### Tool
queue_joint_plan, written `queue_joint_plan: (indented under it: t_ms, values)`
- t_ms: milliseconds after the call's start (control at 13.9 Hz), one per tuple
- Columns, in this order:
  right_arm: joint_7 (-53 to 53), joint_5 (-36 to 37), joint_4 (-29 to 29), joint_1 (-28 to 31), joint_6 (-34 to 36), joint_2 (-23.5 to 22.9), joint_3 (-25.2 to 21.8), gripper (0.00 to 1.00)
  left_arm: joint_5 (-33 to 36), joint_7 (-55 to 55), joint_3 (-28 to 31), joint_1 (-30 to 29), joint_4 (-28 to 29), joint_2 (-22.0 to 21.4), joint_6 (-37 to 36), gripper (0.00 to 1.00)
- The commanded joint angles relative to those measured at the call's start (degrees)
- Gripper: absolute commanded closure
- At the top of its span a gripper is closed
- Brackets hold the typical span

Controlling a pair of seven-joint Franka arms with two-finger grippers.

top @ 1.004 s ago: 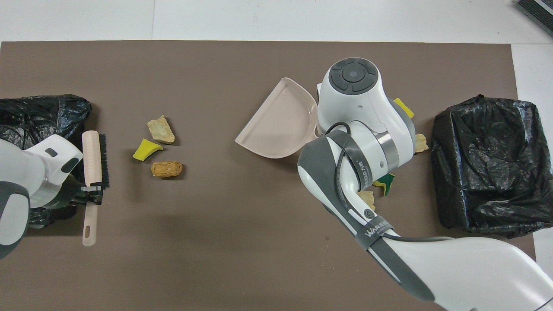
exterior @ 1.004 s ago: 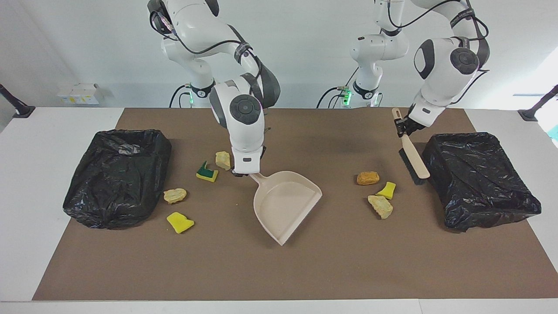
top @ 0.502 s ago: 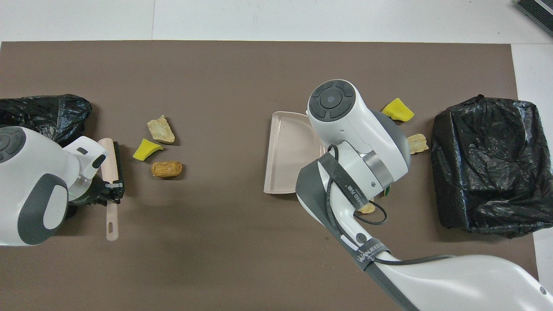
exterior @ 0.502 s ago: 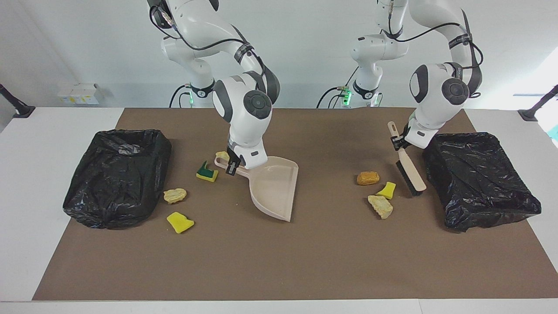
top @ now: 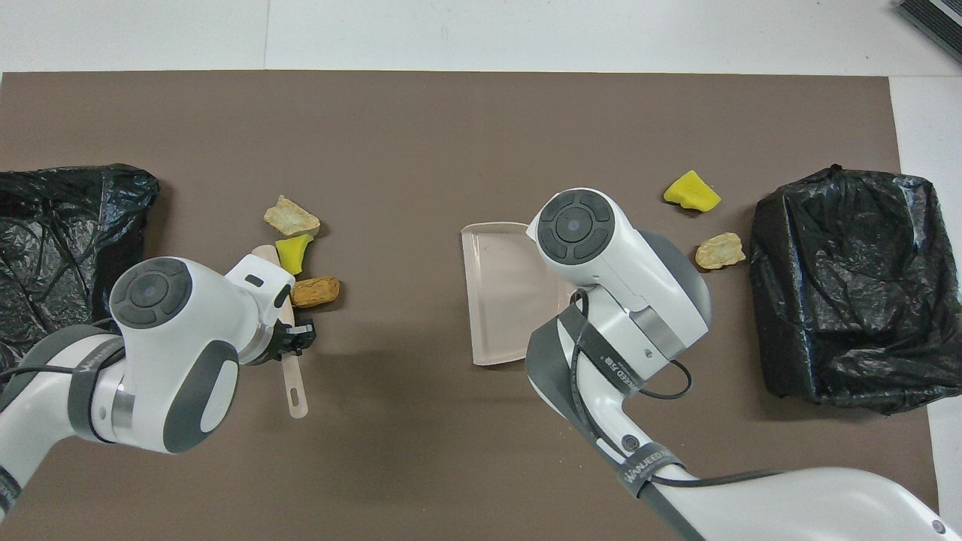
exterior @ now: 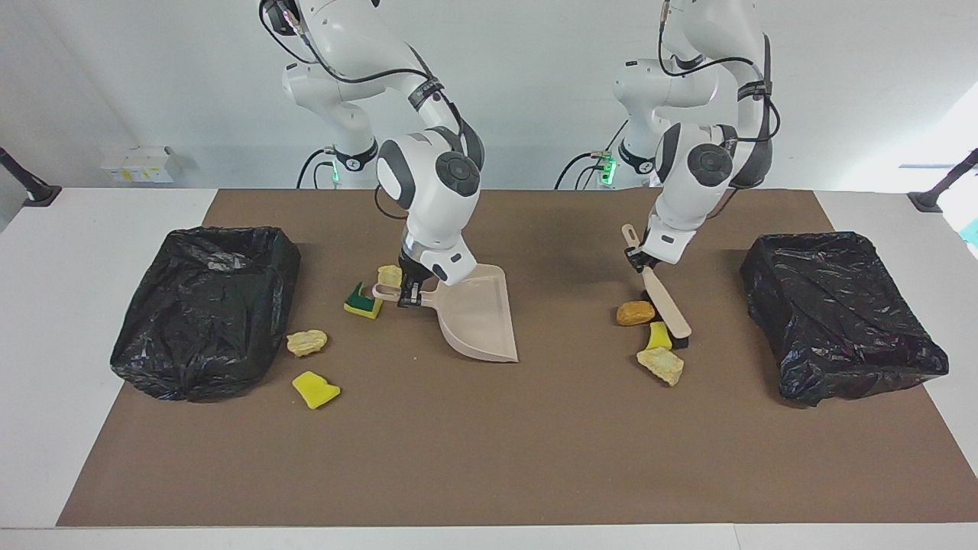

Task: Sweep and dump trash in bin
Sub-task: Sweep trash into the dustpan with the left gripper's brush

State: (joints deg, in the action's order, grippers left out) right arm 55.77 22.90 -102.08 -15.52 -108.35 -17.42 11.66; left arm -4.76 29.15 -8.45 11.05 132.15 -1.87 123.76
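My right gripper (exterior: 409, 295) is shut on the handle of the beige dustpan (exterior: 477, 317), whose open mouth faces the left arm's end of the table. My left gripper (exterior: 637, 260) is shut on the handle of the beige brush (exterior: 666, 309). The brush head rests against three pieces of trash: an orange-brown lump (exterior: 636, 312), a yellow sponge chunk (exterior: 658, 336) and a pale lump (exterior: 663, 365). More trash lies beside the dustpan handle: a green-backed sponge (exterior: 362, 303) and a pale lump (exterior: 390, 276). Farther out sit another pale lump (exterior: 306, 341) and a yellow chunk (exterior: 315, 389).
Two bins lined with black bags stand on the brown mat (exterior: 489, 458). One bin (exterior: 206, 305) is at the right arm's end, the other bin (exterior: 840, 313) at the left arm's end. The dustpan (top: 503, 300) lies between the two trash groups.
The left arm has swung the brush from beside its bin into the three scraps, nudging them toward the dustpan. The right arm has turned the dustpan's mouth toward them.
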Motion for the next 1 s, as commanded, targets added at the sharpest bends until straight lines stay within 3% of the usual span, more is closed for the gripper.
queue_joint_plan:
  t_ms: [0, 287, 646, 933]
  values:
    - [1.9, 1.0, -2.5, 0.8, -1.2, 1.9, 0.6, 1.0, -2.4, 0.7, 0.8, 5.2, 0.4, -0.1, 2.6, 1.0]
    - [1.0, 0.7, -2.5, 0.5, -2.1, 1.4, 0.6, 1.0, -5.1, 0.8, 0.8, 11.7, 0.0, 0.0, 5.4, 1.0]
    - [-3.1, 0.1, -2.7, -0.2, -4.3, 0.4, 0.6, 1.0, -7.4, 0.6, 0.6, 15.6, -0.8, 0.3, 7.0, 1.0]
    - [-4.3, 0.0, -2.9, -0.2, -5.5, -0.2, 0.6, 1.0, -9.9, 1.0, 0.5, 19.1, -3.8, 4.9, 10.3, 1.0]
